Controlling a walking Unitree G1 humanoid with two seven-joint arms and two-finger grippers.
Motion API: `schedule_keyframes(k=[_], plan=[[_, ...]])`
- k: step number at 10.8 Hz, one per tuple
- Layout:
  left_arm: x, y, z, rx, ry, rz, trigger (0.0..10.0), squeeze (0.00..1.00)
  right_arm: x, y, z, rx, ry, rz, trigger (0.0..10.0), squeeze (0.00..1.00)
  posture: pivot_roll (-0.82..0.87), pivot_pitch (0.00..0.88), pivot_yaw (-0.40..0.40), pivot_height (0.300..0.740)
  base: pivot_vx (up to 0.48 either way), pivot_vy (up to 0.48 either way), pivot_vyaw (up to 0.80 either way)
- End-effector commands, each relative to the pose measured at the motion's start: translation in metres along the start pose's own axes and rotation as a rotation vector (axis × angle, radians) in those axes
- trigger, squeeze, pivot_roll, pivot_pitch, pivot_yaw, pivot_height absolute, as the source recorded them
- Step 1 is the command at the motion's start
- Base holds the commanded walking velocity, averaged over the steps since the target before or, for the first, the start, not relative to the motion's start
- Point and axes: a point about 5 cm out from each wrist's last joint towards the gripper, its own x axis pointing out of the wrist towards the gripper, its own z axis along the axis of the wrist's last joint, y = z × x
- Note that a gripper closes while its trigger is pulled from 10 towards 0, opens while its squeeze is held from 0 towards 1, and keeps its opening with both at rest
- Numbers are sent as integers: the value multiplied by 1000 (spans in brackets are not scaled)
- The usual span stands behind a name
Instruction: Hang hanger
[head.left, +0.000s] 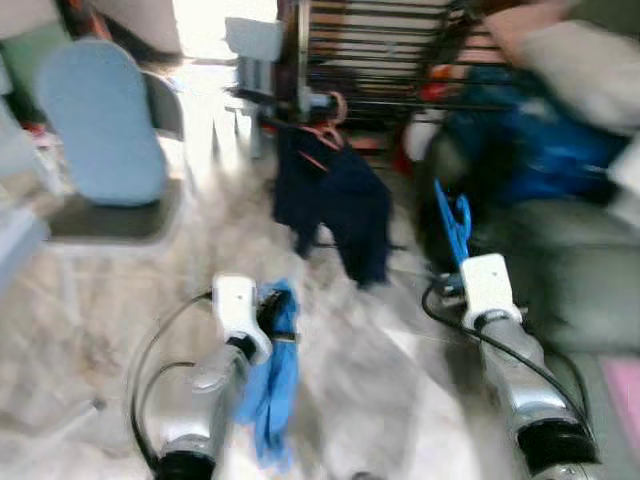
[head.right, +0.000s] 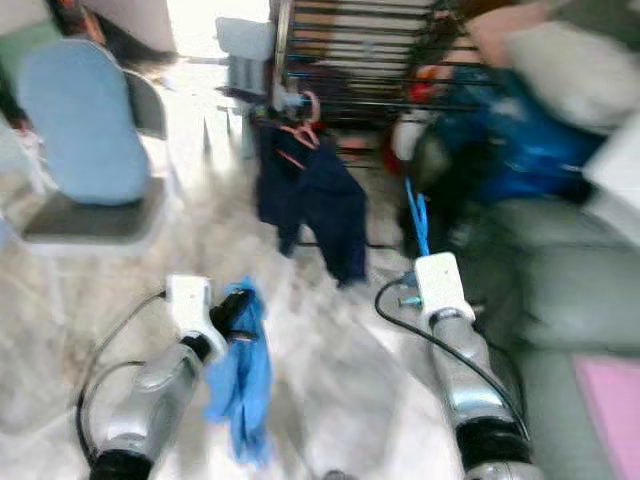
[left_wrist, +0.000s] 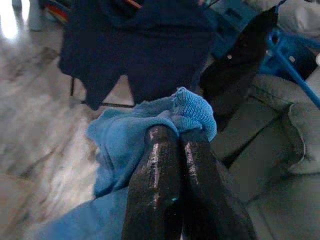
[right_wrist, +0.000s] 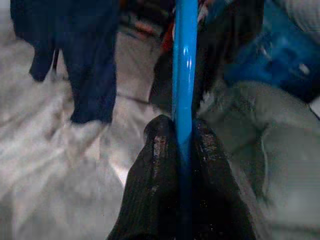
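You stand on pale marble floor (head.left: 370, 370), rack (head.left: 380, 50) ahead, sofa (head.left: 570, 270) right. Right gripper (right_wrist: 184, 135) clamps hanger (head.left: 452, 225), long axis upright. Left gripper (left_wrist: 172, 142) pinches cloth (head.left: 272, 380).

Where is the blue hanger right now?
The blue hanger is pinched in the right end effector, held up on the robot's right, beside the grey sofa.

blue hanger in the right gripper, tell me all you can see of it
The blue hanger looks like thin glossy plastic, bright blue. The right gripper is shut on one straight bar of it, a finger on each side. It stands roughly upright above the gripper, rising in front of the grey sofa. Nothing hangs on it. Blur hides its hook and full outline.
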Motion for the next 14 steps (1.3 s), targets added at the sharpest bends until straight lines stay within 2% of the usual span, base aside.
schedule_keyframes(k=[1, 4, 7, 10, 14], plan=[[0, 4, 11, 20, -46, 7, 10000, 0, 5, 1, 14, 11, -45, -18, 10000, 0, -120, 0, -42, 740, -364, 0, 0], [1, 6, 10, 22, -32, 1, 10000, 0, 2, -7, 7, 46, -53, -82, 10000, 0, -160, 0, 23, 740, -330, 0, 0], [7, 2, 14, -16, -29, -22, 10000, 0, -2, -13, 3, 75, -53, -126, 10000, 0, -185, 0, 52, 740, 0, 0, 0], [5, 9, 17, -30, -48, -20, 10000, 0, -6, -9, -2, 81, -39, -111, 10000, 0, -184, 0, 46, 740, 0, 378, -754], [3, 2, 11, -34, -39, -45, 10000, 0, -5, -9, 4, 62, -60, -87, 10000, 0, -188, 0, 37, 740, 0, 480, -133]])
